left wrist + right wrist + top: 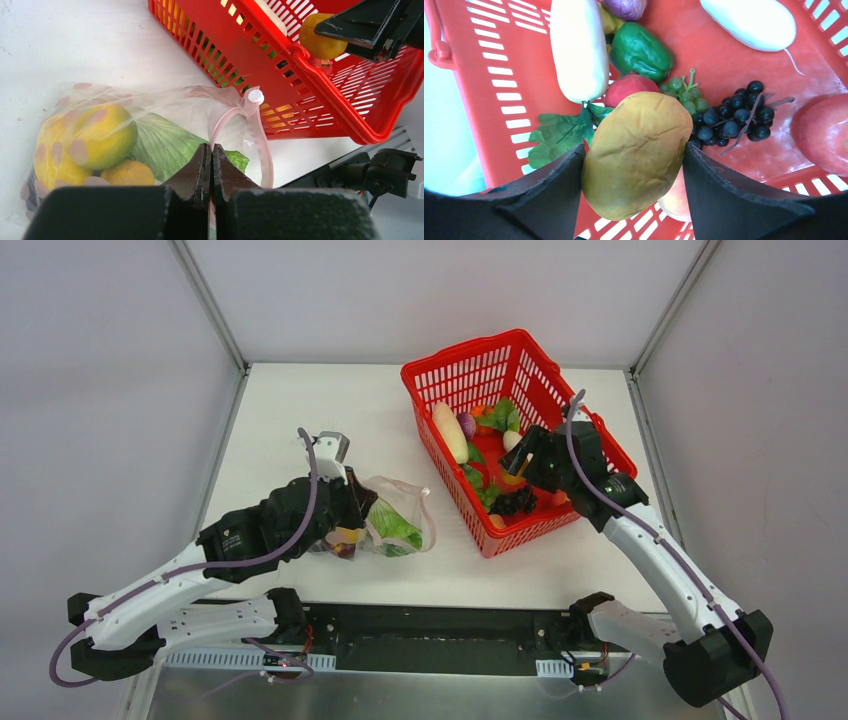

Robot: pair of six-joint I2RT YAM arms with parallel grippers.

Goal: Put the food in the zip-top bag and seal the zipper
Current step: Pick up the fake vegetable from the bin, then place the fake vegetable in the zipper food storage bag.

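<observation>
One yellow fruit (pixel 640 131) in right tool (pixel 633 150)

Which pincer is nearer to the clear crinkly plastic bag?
Left. The left pincer pinches the bag's pink mouth strip; the right pincer holds a yellow toy fruit over the red mesh basket.

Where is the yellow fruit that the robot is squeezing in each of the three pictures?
Top external: the yellow fruit is right of centre, inside the red basket.
Left wrist: top right, just above the basket's rim.
Right wrist: dead centre, clamped in the right gripper, over the basket's floor.
Shared landmark: the red basket.
</observation>
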